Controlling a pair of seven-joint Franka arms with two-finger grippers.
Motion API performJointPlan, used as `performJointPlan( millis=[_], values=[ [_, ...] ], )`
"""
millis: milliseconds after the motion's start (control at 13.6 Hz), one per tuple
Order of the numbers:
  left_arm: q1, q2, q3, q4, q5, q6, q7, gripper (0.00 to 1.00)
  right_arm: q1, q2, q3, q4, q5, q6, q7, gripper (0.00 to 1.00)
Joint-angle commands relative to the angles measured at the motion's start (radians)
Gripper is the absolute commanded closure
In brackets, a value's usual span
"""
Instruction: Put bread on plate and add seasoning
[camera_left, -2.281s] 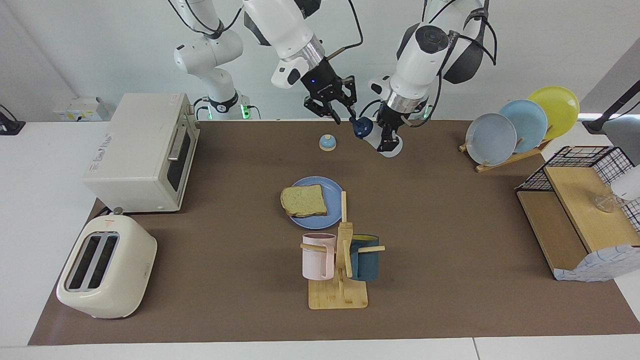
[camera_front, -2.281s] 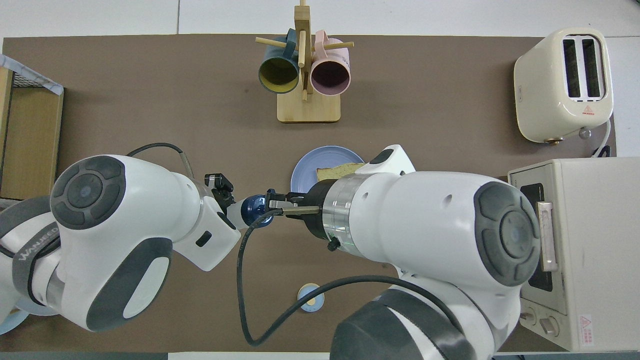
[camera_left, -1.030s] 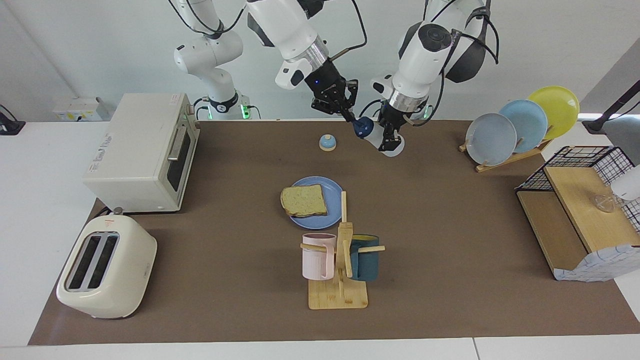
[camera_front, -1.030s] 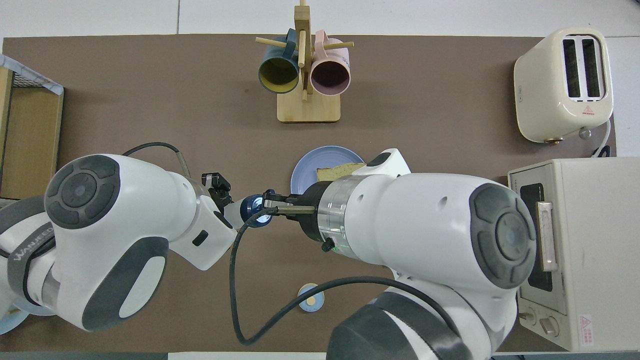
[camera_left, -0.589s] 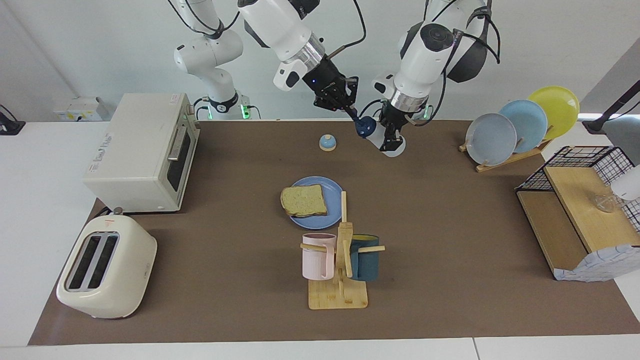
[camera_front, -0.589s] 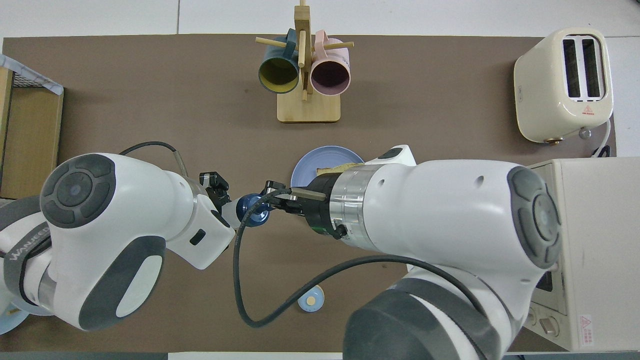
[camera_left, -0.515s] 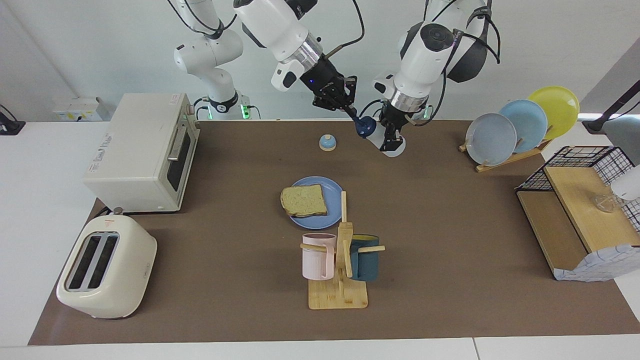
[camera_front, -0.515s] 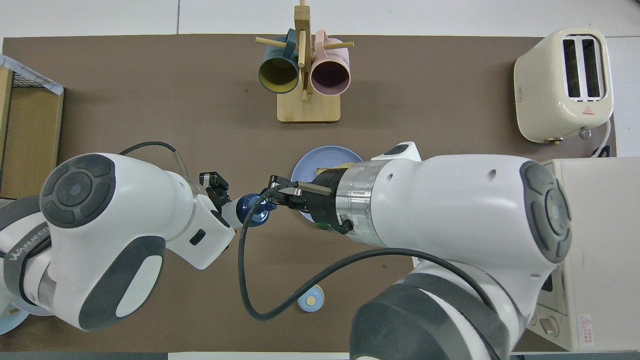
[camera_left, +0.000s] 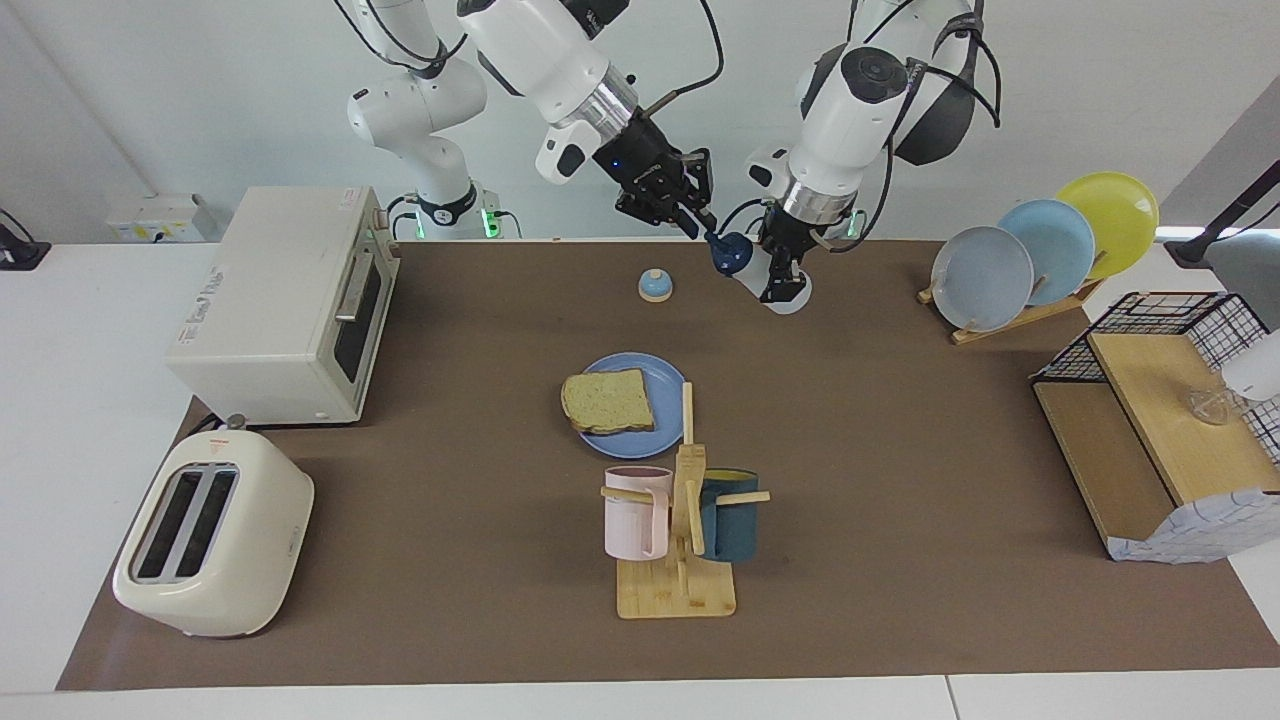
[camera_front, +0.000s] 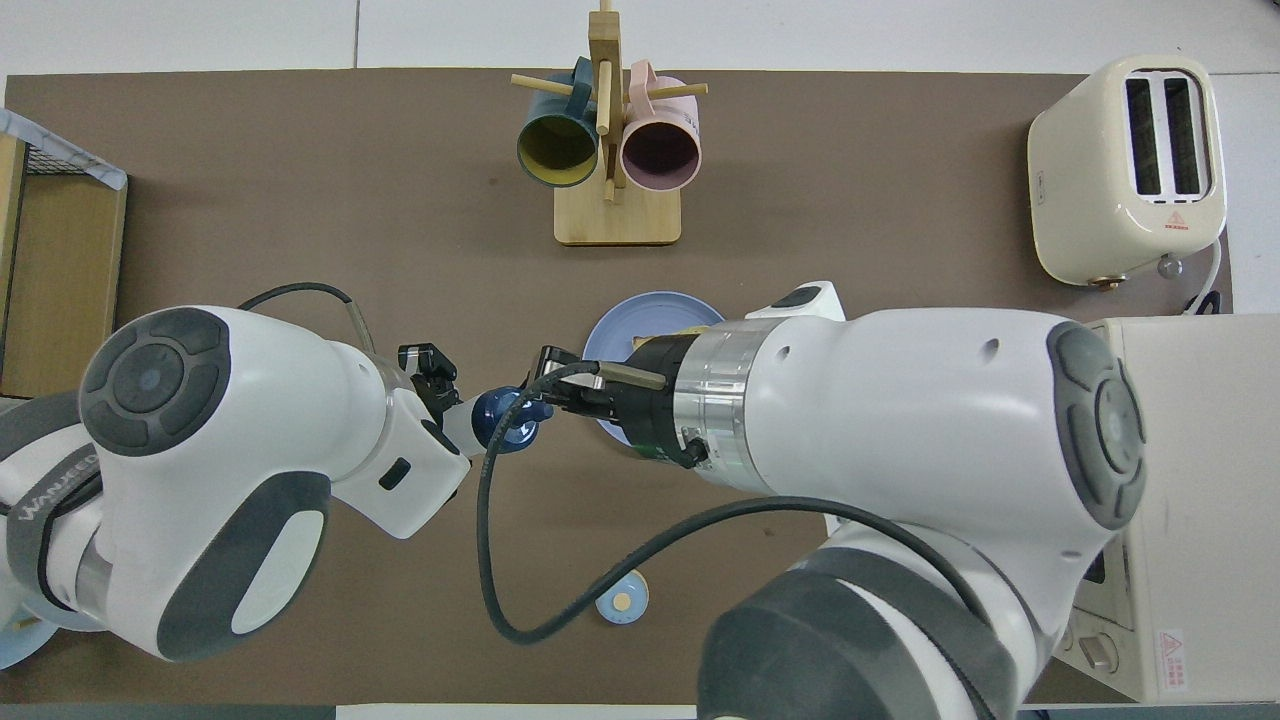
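Brown mat covers the white counter (camera_left: 60, 420), pale wall at the robots' end.

Squarish slice of pale speckled bread with darker crust (camera_left: 608, 401) lies flat on the round periwinkle-blue plate (camera_left: 660, 375) mid-mat, overhanging the rim toward the right arm's end. Plate sits just nearer the robots than the bamboo mug tree (camera_left: 678, 560), which carries a ribbed pink mug (camera_left: 632, 512) and a dark teal mug (camera_left: 730, 515).

Small translucent white seasoning bottle with dark navy cap and loop (camera_left: 745, 268) is up in the air, tilted, cap pointing toward the right arm's end, over bare mat near the robots' edge. Left gripper (camera_left: 778, 272) is clamped on the bottle's white body. Right gripper (camera_left: 700, 225) has its fingertips right at the navy cap/loop; can't tell if they are apart or pinched on it. In the overhead view the cap (camera_front: 500, 420) sits between the two wrists, with the right arm covering most of the plate (camera_front: 610, 335).

Small bell with blue dome and tan base (camera_left: 655, 285) stands on the mat beside the bottle, toward the right arm's end.

Outer ring: white toaster oven (camera_left: 285, 305) and cream two-slot toaster (camera_left: 210, 535) at the right arm's end; wooden rack with grey-blue, sky-blue and yellow plates (camera_left: 1040, 250) and a black wire basket on wooden shelving (camera_left: 1170, 420) at the left arm's end.
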Motion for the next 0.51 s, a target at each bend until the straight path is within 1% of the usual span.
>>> performJointPlan(
  millis=[0, 221, 294, 441],
  values=[
    [0.003, -0.029, -0.001, -0.023, 0.015, 0.004, 0.006, 1.00, 0.026, -0.023, 0.005, -0.055, -0.038, 0.054, -0.028, 0.47],
    [0.003, -0.029, -0.001, -0.023, 0.015, 0.006, 0.004, 1.00, 0.024, -0.032, 0.007, -0.075, -0.044, 0.054, -0.035, 0.64],
    [0.003, -0.029, -0.001, -0.023, 0.015, 0.006, 0.004, 1.00, 0.023, -0.034, 0.005, -0.078, -0.044, 0.054, -0.051, 0.68],
    [0.003, -0.029, -0.001, -0.023, 0.015, 0.007, 0.003, 1.00, 0.020, -0.035, 0.005, -0.081, -0.044, 0.049, -0.060, 0.72]
  ],
)
